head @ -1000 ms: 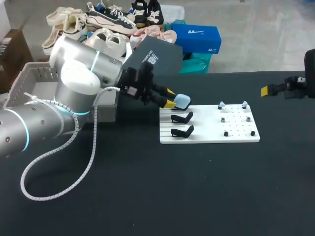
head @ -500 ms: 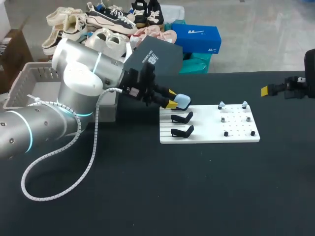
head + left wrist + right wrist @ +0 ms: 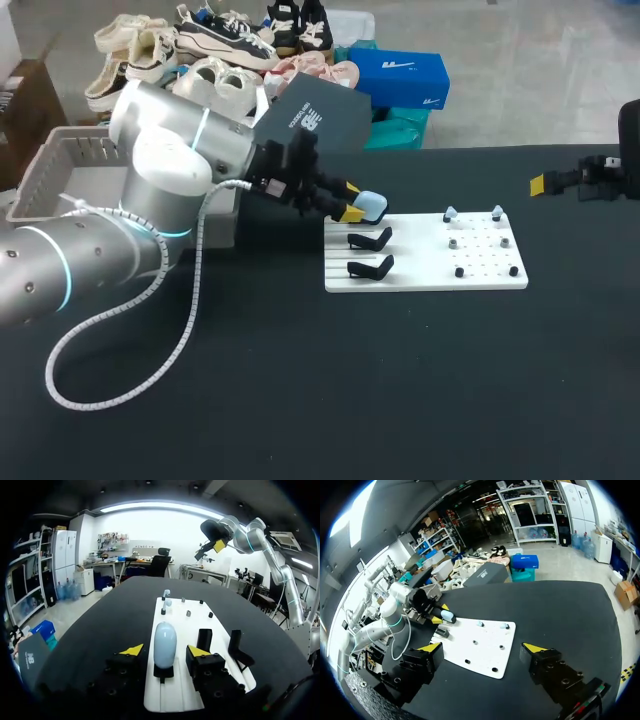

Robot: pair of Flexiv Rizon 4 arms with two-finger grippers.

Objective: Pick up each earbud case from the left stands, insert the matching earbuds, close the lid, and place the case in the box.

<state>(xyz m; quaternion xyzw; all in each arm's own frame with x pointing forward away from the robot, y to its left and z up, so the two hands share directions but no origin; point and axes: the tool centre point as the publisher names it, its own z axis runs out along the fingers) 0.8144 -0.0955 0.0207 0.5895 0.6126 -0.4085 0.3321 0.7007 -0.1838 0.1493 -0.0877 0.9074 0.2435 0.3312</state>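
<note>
In the head view, just left of centre, the left pincer (image 3: 348, 200) flanks the pale blue rounded earbud case (image 3: 372, 207) at the rear left corner of the flat white board (image 3: 430, 270). Whether its tips touch the case is hard to tell here. At the right edge, the right pincer (image 3: 540, 184) shows only one yellow tip.

In the left wrist view the fingers are spread. The case stands upright between them on its black stand (image 3: 163, 672), with a gap on each side. I would centre first, close evenly on both flanks, then lift straight off the stand so nothing snags. The lid seam is not visible.

In the right wrist view the right pincer (image 3: 483, 647) is spread and empty, well apart from the board. The case is tiny here and partly hidden.
</note>
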